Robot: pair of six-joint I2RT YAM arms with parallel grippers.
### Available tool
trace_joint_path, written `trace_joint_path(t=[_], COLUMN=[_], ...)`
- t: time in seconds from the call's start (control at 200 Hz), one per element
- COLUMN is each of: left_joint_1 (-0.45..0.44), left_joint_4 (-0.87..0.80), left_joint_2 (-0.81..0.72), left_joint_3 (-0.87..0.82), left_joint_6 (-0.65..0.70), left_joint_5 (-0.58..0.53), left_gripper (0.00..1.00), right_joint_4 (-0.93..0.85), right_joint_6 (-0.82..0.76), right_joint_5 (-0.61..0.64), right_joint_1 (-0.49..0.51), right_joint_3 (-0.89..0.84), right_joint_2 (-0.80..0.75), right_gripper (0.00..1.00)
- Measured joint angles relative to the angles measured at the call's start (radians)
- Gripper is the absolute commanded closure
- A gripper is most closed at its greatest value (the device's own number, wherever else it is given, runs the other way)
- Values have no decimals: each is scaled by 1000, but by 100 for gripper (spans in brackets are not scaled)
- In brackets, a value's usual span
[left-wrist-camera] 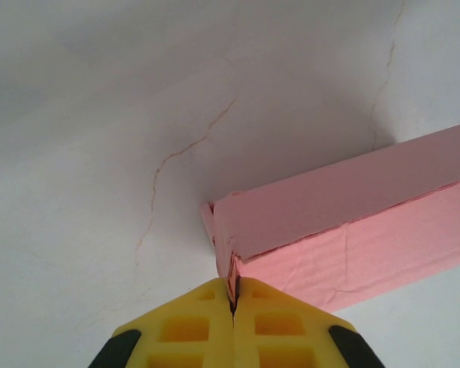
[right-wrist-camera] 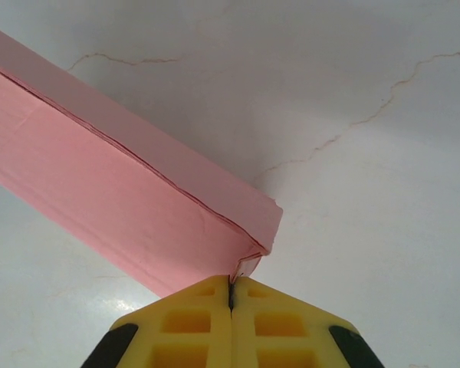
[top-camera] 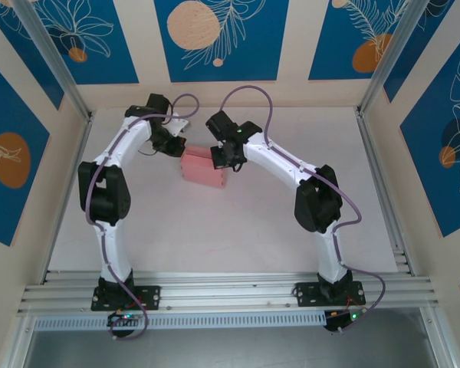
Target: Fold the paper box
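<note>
Here, left end effector (left-wrist-camera: pixel 232 290) and right end effector (right-wrist-camera: pixel 231 287) pinch opposite ends of the pink thin-card box (top-camera: pixel 203 170), seemingly light, crease-prone.

Even, diffuse overhead light keeps the white worktop (top-camera: pixel 238 230) bright in the top view, with only faint soft shadows near the arms (top-camera: pixel 111 192) and sharp detail throughout. In the left wrist view the paper box (left-wrist-camera: pixel 353 222) throws a broad grey shadow onto the worktop behind it. In the right wrist view a pale sheen of glare lies beside the box, and the yellow fingers (right-wrist-camera: pixel 192 330) of the right hand (right-wrist-camera: pixel 231 287) look slightly soft.
</note>
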Motion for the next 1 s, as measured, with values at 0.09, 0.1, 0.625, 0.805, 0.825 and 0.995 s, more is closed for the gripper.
trace_joint_path(t=[0.09,0.1,0.625,0.805,0.825,0.995], left_joint_1=[-1,-1,-5,-5,-5,-5], left_joint_4=[39,44,139,148,149,155], left_joint_2=[-23,-25,-51,-51,-51,-51], left_joint_3=[-42,-46,-108,-112,-113,-114], left_joint_6=[-8,-8,-19,-19,-19,-19], left_joint_5=[0,0,-12,-14,-16,-27], left_gripper=[100,100,100,100,100,100], right_joint_4=[5,6,142,211,218,251], right_joint_6=[11,12,72,91,92,93], right_joint_5=[-10,-11,-61,-110,-113,-122], right_joint_1=[-2,-2,-33,-47,-47,-47], right_joint_3=[0,0,-87,-169,-175,-190], right_joint_2=[0,0,-21,-81,-87,-112], right_gripper=[97,98,100,100,100,100])
